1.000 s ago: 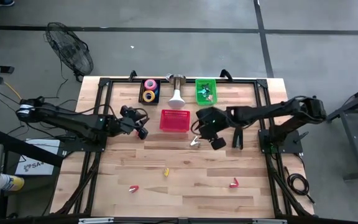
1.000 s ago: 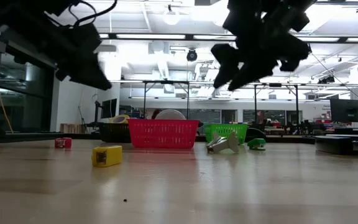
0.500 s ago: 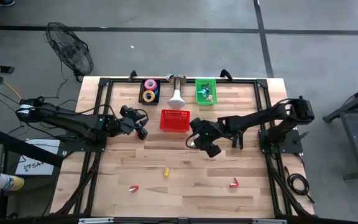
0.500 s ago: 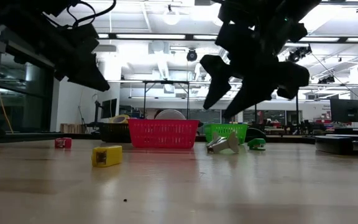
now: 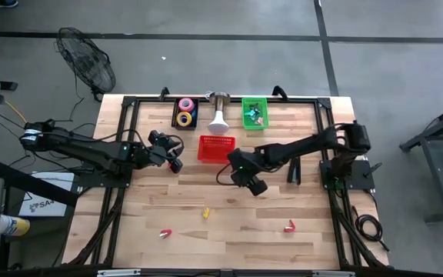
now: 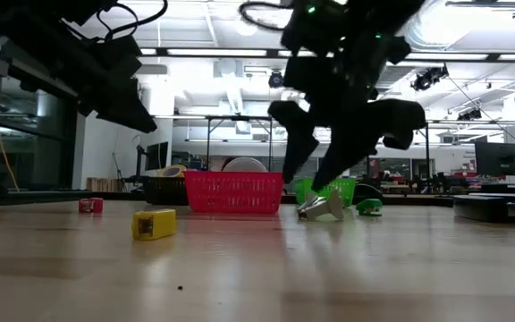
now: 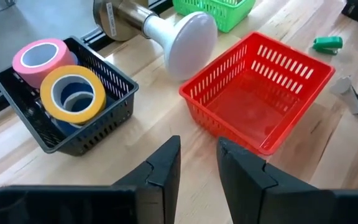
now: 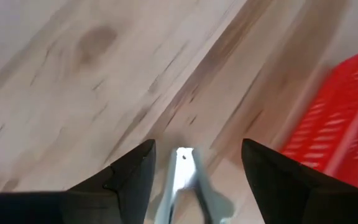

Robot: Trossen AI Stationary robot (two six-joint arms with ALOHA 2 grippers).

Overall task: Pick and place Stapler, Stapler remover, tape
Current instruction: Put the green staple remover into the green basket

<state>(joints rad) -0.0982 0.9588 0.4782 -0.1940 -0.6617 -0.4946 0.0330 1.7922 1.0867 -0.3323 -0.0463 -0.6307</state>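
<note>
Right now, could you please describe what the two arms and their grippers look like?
Both arms are dark, slim and jointed, with black cables looped along them. The left gripper ends in two flat, angular black fingers; the right gripper has matching black fingers. A small green light glows near the right wrist.

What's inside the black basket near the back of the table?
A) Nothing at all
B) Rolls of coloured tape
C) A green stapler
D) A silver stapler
B: the black basket holds ring-shaped tape rolls, pink, yellow and blue, while the red basket beside it is the one that looks empty.
</note>
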